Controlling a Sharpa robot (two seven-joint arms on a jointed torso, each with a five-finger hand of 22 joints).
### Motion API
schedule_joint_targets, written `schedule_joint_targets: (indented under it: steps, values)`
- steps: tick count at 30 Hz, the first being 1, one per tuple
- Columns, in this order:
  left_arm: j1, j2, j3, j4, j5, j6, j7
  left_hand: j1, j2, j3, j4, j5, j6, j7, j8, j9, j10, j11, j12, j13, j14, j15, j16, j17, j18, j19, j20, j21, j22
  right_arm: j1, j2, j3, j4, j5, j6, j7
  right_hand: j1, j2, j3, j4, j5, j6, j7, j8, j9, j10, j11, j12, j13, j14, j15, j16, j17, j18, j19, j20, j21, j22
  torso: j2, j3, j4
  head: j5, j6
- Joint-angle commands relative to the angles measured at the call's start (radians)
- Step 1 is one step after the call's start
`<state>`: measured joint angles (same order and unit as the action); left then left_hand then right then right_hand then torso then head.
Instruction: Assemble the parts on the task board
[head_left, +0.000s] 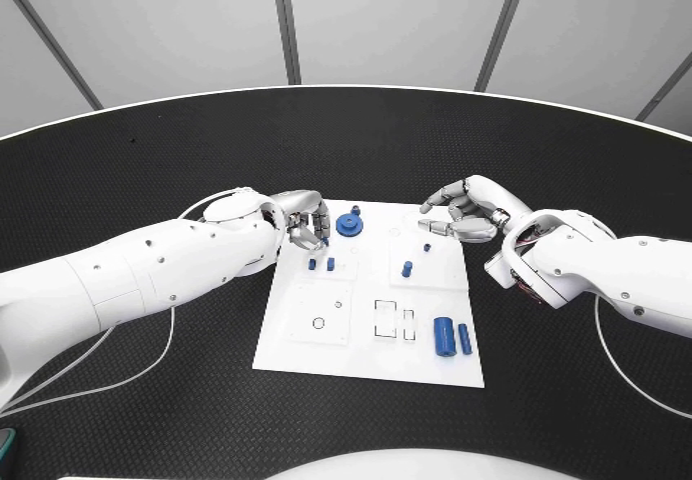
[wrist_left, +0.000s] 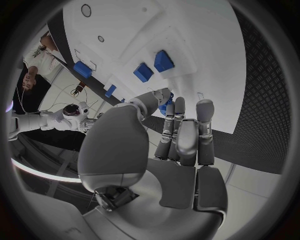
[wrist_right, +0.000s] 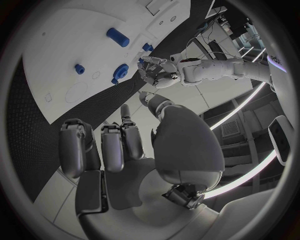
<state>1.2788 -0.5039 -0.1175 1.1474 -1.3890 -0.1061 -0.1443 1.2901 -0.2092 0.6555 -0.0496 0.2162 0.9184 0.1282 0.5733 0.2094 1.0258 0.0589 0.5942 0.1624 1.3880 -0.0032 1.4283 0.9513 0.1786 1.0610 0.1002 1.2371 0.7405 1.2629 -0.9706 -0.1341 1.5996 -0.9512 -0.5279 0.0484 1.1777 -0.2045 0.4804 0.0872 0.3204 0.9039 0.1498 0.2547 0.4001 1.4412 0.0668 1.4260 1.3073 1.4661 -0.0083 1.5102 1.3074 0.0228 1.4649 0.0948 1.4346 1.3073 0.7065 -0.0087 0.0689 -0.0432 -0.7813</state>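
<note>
The board's (head_left: 361, 355) near half lies open apart from two blue bars (head_left: 453, 337) by its right edge. At the far end, the left hand (head_left: 300, 222) crowds the round part (head_left: 349, 223), perhaps touching; small pegs (head_left: 322, 264) stand between the hands.

We see the white task board (head_left: 325, 345) mid-frame; blue parts (head_left: 456, 337) lie lower right, others apparently upright near its top.

The head camera looks steeply down on the white board (head_left: 368, 330); both wrist cameras, close behind their hands, share its twelve-o'clock end.
</note>
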Motion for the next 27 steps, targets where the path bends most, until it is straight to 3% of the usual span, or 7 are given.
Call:
schedule_joint_targets:
  steps: [1,27]
  values:
    - [0.000,0.002,0.000,0.000,0.000,0.001,0.002,-0.006,0.004,-0.006,-0.001,-0.005,0.004,0.000,-0.003,0.001,0.008,0.002,-0.005,-0.001,0.001,-0.003,-0.006,-0.001,-0.015,0.004,0.000,0.003,0.000,0.000,0.001,0.000,0.000,0.000,0.000,0.000,0.001,-0.002,0.003,0.005,0.006,-0.003,-0.002,0.006,-0.002,0.001,-0.005,-0.002,0.115,0.073,-0.007,-0.006,0.127,0.018,0.039,-0.009,-0.005,0.115,0.000,0.0003,-0.0004,0.000,-0.001]
    - [0.000,0.004,0.000,-0.001,0.000,0.017,-0.001,-0.006,0.007,-0.006,0.000,-0.005,0.006,0.000,-0.003,0.001,0.010,0.001,-0.006,-0.002,-0.001,-0.004,-0.009,-0.011,-0.015,0.003,0.000,0.002,-0.002,0.000,-0.001,0.000,0.001,0.000,-0.001,0.000,0.001,-0.002,0.003,0.005,0.006,-0.003,-0.002,0.006,-0.002,0.001,-0.005,-0.002,0.115,0.073,-0.007,-0.006,0.127,0.018,0.039,-0.009,-0.005,0.115,0.001,0.0001,0.0002,-0.001,-0.003]
